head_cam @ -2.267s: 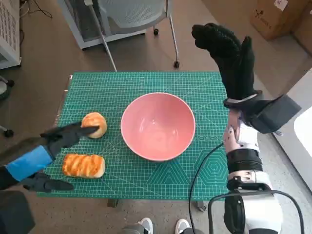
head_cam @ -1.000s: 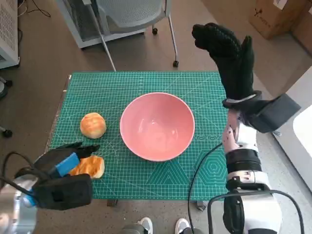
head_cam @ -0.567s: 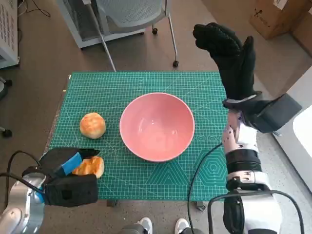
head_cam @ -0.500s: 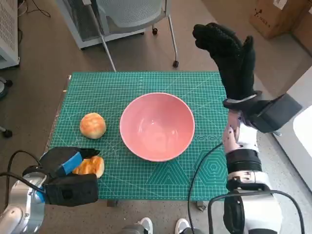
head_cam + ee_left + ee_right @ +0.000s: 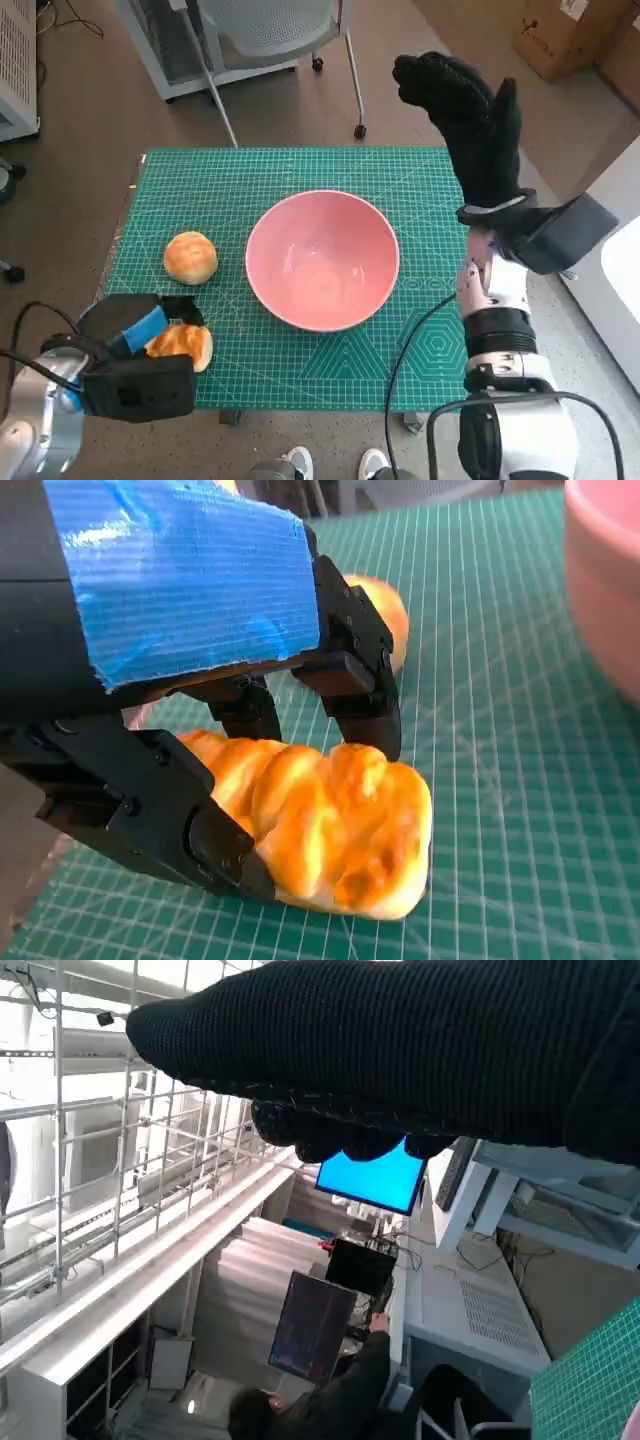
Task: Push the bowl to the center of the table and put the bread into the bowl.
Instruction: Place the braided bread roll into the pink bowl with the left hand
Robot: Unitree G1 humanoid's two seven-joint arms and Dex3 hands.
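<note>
The pink bowl [image 5: 322, 258] stands near the middle of the green mat [image 5: 300, 170] and has nothing in it. A round bun [image 5: 190, 257] lies to its left. Nearer the front left corner lies a long glazed loaf [image 5: 183, 345] on the mat. My left hand [image 5: 135, 328] is over its left end. In the left wrist view the black fingers [image 5: 362, 685] and the thumb press the loaf [image 5: 330, 825] from both sides. The bun [image 5: 385, 605] and the bowl's rim [image 5: 605, 575] show beyond it. My right hand [image 5: 465, 115] is raised high off the table's right side, holding nothing.
A wheeled office chair [image 5: 280, 30] stands beyond the far edge. Cardboard boxes [image 5: 560, 35] sit on the floor at the far right. A person's shoes [image 5: 330, 465] show below the near edge. In the right wrist view a person [image 5: 330, 1390] sits at monitors.
My left hand drew back from the round bun, came down over the long loaf and closed its fingers round it. The bowl, the bun and my right hand stayed put.
</note>
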